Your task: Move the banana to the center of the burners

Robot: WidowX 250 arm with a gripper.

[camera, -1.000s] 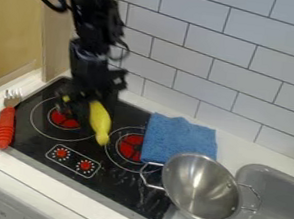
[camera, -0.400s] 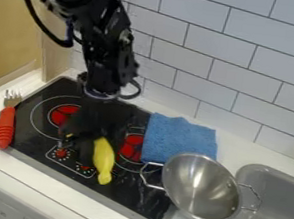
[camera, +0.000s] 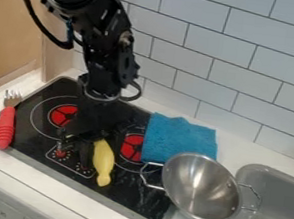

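The black gripper [camera: 77, 148] hangs low over the front middle of the stove, above the printed control dials. Right beside it on its right is the yellow banana [camera: 103, 162], pointing toward the stove's front edge, its back end close to the gripper. Whether the gripper holds the banana cannot be told. Of the two red burners, the left burner [camera: 62, 114] lies behind and left of the banana, and the right burner [camera: 132, 147] is just behind and right of it.
A red-handled fork [camera: 4, 127] lies along the stove's left edge. On the right side are a blue cloth [camera: 180, 141] and a metal pot [camera: 201, 187] overlapping the stove's edge. The grey sink [camera: 273, 197] is at the far right, and a tiled wall stands behind.
Gripper and banana have moved together toward the stove's front edge, most of it between the two earlier frames. Since the later one they have hardly moved.
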